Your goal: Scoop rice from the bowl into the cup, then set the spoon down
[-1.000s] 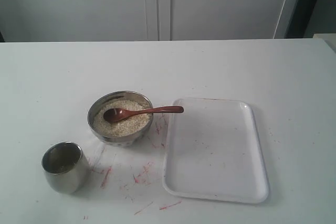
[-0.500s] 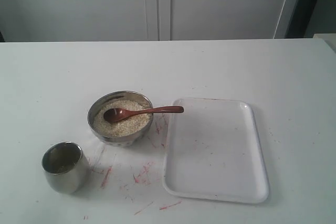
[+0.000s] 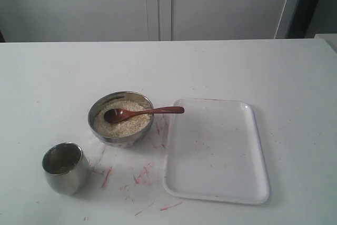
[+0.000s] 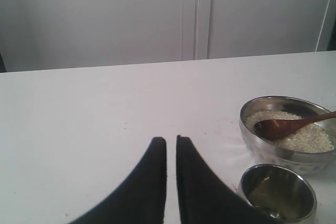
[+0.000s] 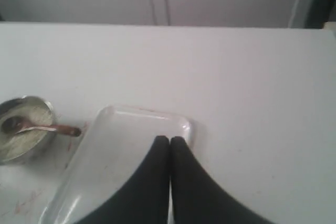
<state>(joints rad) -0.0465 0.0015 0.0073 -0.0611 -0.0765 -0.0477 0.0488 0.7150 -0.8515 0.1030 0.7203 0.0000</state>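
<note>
As far as I can tell from the exterior view, nothing has shifted in the last second, so same layout as before. Spoon [image 3: 142, 112] lies with its head on the rice [image 3: 126, 125] in the bowl [image 3: 93, 110]. Its handle runs out over the rim and ends just beside the tray [image 3: 216, 151]. Cup [image 3: 63, 169] stands upright on the table [image 3: 237, 67], near the bowl but not touching it, on the side away from the tray. Red smears [image 3: 105, 177] mark the table between cup and tray. Left gripper [image 4: 170, 140] is pulled in to a thin slit, with nothing between the fingers and touching nothing; from its wrist view I see bowl and cup off to one side. Right gripper [image 5: 169, 140] is clenched with fingertips meeting, empty, and is held up high on the near side of the tray, not over it.
</note>
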